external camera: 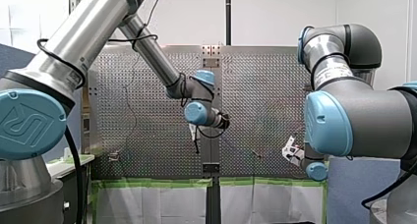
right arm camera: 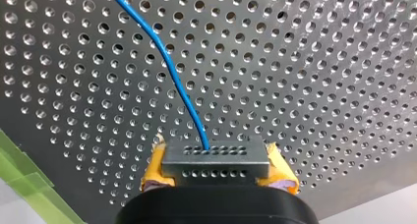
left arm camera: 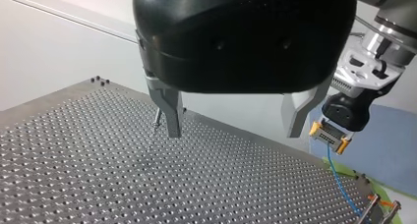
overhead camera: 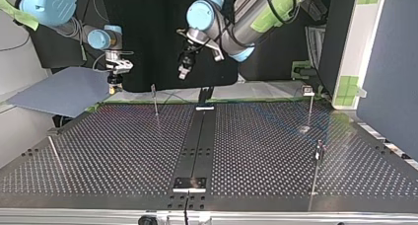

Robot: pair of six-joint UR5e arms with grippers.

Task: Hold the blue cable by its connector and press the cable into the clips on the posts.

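Note:
My right gripper [right arm camera: 216,169] is shut on a grey connector [right arm camera: 216,157], gripped between its yellow pads [right arm camera: 153,171]. The blue cable [right arm camera: 169,67] runs from the connector out over the perforated table [right arm camera: 319,76]. In the left wrist view the same connector [left arm camera: 330,134] hangs beside my left gripper, and its cable [left arm camera: 340,184] drops toward a clip post [left arm camera: 374,209] at the table's edge. My left gripper [left arm camera: 233,129] stands open above the table with nothing between its metal fingers [left arm camera: 169,113]. Another thin post [left arm camera: 157,120] rises just behind one finger.
In the top view thin posts stand at the far left [overhead camera: 155,100], far right [overhead camera: 310,106], near right [overhead camera: 318,158] and near left [overhead camera: 55,156]. A black rail [overhead camera: 199,136] runs down the table's middle. A grey-blue panel [overhead camera: 64,89] lies under my right gripper [overhead camera: 115,84].

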